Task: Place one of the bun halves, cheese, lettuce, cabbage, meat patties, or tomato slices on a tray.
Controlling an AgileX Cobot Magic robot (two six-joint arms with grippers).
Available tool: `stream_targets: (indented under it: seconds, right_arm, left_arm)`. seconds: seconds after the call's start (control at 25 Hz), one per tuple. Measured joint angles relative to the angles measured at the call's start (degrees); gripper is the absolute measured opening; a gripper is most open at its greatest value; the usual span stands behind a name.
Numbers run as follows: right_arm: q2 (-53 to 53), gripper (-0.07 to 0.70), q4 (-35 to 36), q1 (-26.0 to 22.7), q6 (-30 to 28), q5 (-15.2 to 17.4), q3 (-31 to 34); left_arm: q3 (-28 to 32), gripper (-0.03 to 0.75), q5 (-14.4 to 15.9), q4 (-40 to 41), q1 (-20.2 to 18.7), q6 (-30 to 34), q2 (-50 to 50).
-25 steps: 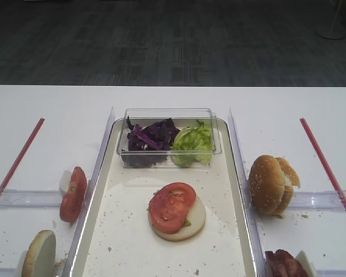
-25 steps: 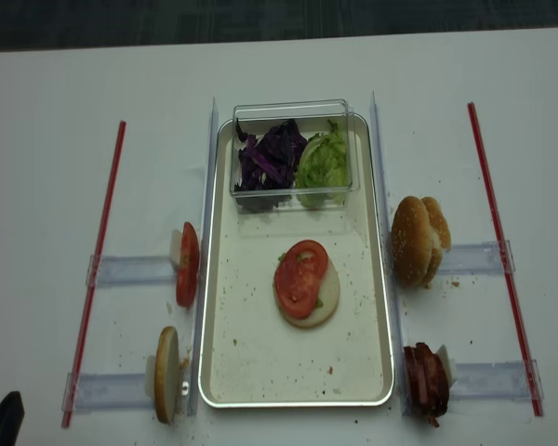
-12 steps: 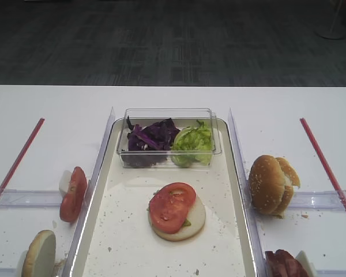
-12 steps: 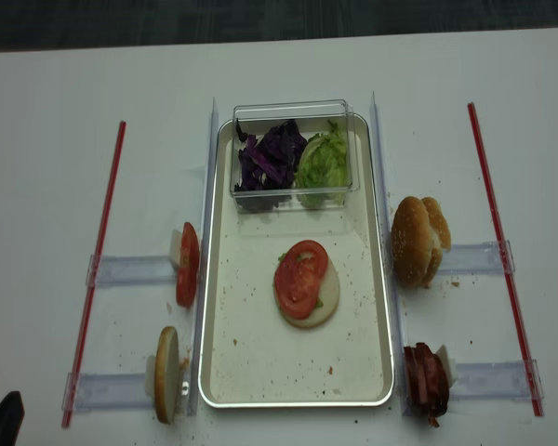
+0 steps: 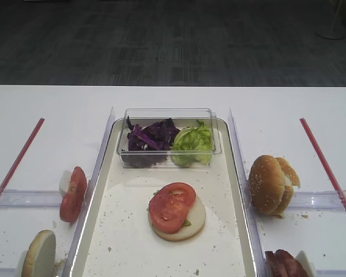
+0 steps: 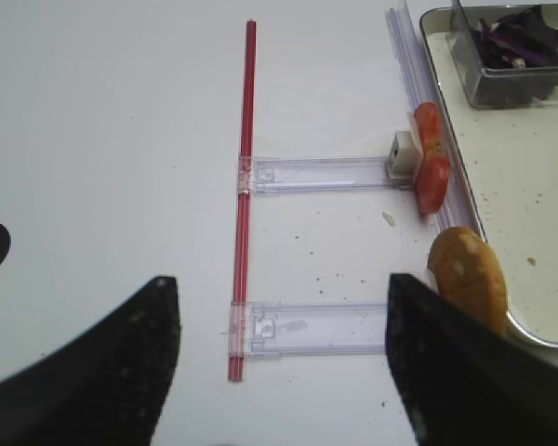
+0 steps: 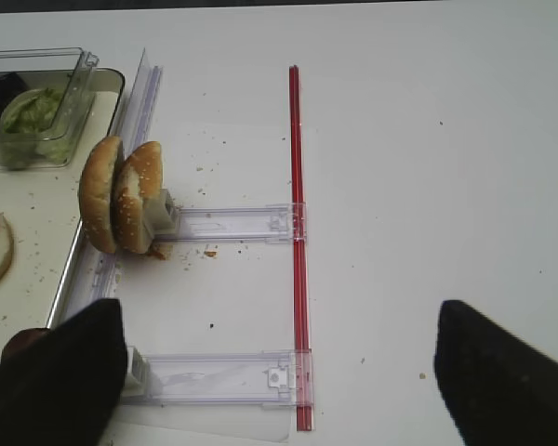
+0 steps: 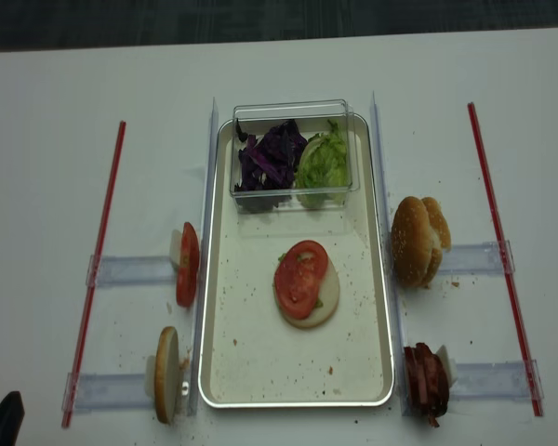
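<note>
On the silvery tray (image 8: 251,348) lies a bun half (image 8: 324,302), cut face up, with tomato slices (image 8: 300,274) on top. A clear tub holds purple cabbage (image 8: 270,156) and green lettuce (image 8: 322,160). Left of the tray stand more tomato slices (image 8: 186,264) and a bun half (image 8: 167,373). To its right are bun halves (image 8: 417,240) and meat patties (image 8: 426,381). Cheese is out of view. My left gripper (image 6: 284,372) hovers open over the table left of the tray, holding nothing. My right gripper (image 7: 279,381) is open and empty right of the tray.
Red strips (image 8: 98,260) (image 8: 502,251) run along both outer sides. Clear plastic holders (image 6: 325,172) (image 7: 232,223) lie flat between the strips and the tray. Upright clear walls (image 5: 236,150) flank the tray's long sides. Crumbs dot the tray floor.
</note>
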Motion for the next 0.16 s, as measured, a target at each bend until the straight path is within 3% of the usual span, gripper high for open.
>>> stream_targets:
  seconds: [0.16]
  right_arm:
    - [0.0,0.679,0.0,0.0,0.0,0.0,0.0]
  left_arm:
    - [0.0,0.438,0.0,0.0,0.0,0.0,0.0]
